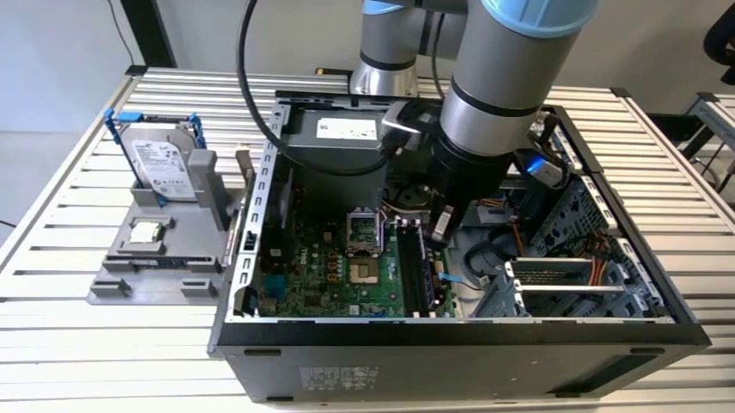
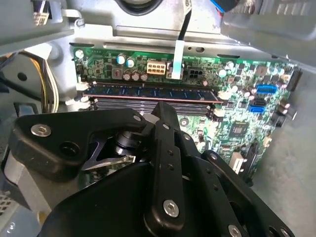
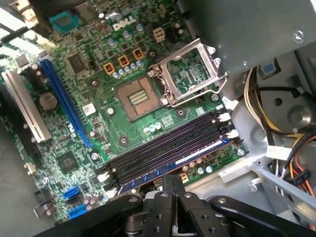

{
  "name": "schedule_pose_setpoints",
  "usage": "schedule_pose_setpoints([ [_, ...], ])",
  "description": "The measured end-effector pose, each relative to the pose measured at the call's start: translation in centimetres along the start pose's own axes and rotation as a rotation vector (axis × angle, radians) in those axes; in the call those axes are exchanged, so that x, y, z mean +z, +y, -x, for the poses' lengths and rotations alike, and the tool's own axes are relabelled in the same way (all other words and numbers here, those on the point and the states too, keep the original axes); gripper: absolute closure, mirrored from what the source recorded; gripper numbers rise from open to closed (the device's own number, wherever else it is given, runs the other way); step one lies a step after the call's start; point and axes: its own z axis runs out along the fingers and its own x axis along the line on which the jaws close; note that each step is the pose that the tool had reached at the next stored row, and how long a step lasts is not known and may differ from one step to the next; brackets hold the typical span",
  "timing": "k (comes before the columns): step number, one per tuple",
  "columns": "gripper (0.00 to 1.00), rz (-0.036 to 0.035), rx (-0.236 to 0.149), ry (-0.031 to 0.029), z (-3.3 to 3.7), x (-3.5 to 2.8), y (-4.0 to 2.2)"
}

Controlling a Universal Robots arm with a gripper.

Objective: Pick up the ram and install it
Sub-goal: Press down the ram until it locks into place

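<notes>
- We see the slim dark blue-black ram stick [image 2: 148, 92] standing in the outermost long black slot [image 3: 163, 150] near the motherboard's [image 3: 98, 123] edge.
- Our black hand [image 3: 173, 185] hovers just above it, fingers pressed together, holding nothing.
- If one end sits high, the white latches [image 3: 226, 117] may not lock.

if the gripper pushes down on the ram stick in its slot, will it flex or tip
The ram is a thin, long board, so probably stiff lengthwise but fragile sideways. It stands on edge in the black slots, which likely stops tipping. The gripper sits right beside it.
</notes>
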Motion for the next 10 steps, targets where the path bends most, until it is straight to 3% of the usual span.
schedule_pose_setpoints([
  [5,1.0,-0.0017,-0.085,-0.0004,0.0,0.0,0.0],
  [10,1.0,-0.0048,-0.146,-0.0014,0.03,0.0,0.01],
])
